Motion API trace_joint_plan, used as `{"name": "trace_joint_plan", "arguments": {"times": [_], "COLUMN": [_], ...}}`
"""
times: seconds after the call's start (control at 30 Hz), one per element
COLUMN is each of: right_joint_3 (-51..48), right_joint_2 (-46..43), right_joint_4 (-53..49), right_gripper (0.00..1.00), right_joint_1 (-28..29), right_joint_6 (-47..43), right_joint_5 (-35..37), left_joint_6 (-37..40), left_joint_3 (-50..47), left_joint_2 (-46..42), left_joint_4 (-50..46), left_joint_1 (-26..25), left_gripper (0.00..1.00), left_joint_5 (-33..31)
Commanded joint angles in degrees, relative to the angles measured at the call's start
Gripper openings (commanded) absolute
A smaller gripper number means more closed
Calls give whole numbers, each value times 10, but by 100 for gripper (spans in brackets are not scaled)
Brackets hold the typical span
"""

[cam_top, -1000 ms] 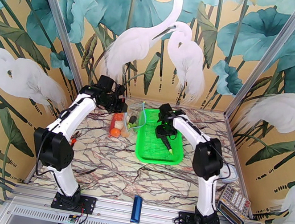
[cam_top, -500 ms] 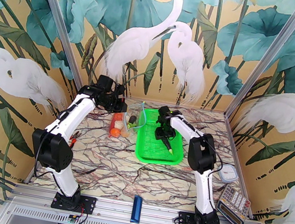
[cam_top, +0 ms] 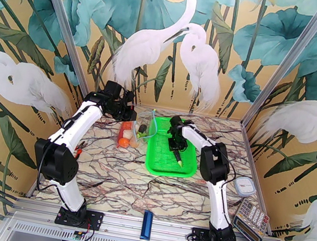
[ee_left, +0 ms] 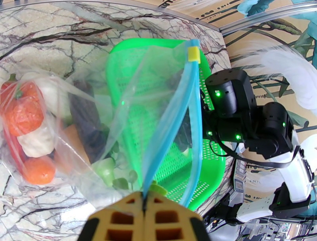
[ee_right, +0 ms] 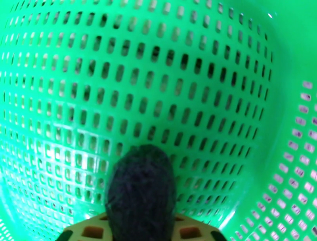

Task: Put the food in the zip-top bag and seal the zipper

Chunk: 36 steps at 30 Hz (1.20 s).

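Toward the bench's far edge, the left gripper (ee_left: 144,198) pinches the blue zipper (ee_left: 174,115) of the bag (ee_left: 130,79), vegetables (ee_left: 29,115) inside. Just beside it, the right gripper (ee_right: 140,222) clamps an eggplant (ee_right: 140,186) in the green basket (cam_top: 169,173).

Bright green perforated basket (cam_top: 161,160); clear bag (ee_left: 79,158), light-blue zipper (ee_left: 171,119); dark eggplant (ee_right: 140,194); orange-red tomatoes (ee_left: 25,115); veined marble table (cam_top: 114,179).

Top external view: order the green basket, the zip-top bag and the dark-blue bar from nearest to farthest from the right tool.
1. Green basket: the right tool is reaching down inside it.
2. Zip-top bag: just left of the basket.
3. Dark-blue bar: at the near table edge, between the arm bases.
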Motion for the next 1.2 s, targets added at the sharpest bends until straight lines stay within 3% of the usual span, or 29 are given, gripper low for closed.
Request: {"name": "trace_joint_plan", "arguments": {"times": [0.0, 0.23, 0.53, 0.67, 0.9, 1.03, 1.17], "right_joint_3": [10, 1, -93, -102, -109, -102, -90], "right_joint_2": [-31, -183, -346, -347, -304, -280, -253], "right_joint_4": [18, 130, 397, 466, 510, 497, 456], "right_gripper": [19, 17, 17, 17, 16, 16, 17], "right_joint_1": [-3, -5, 19, 61, 140, 157, 158], "right_joint_6": [21, 110, 251, 272, 252, 236, 241], "right_joint_5": [3, -32, -89, -80, 48, 94, 80], "left_joint_6": [3, 1, -7, -13, -38, -42, -45], "left_joint_3": [-1, 19, 40, 41, 41, 45, 48], "left_joint_2": [-6, 11, 32, 35, 34, 31, 28], "left_joint_4": [1, -1, 9, 17, 42, 47, 50], "left_joint_1": [-3, -3, -4, -4, -4, -4, -4], "left_gripper": [3, 3, 2, 2, 3, 3, 2], "left_joint_5": [14, 22, 34, 37, 59, 64, 66]}}
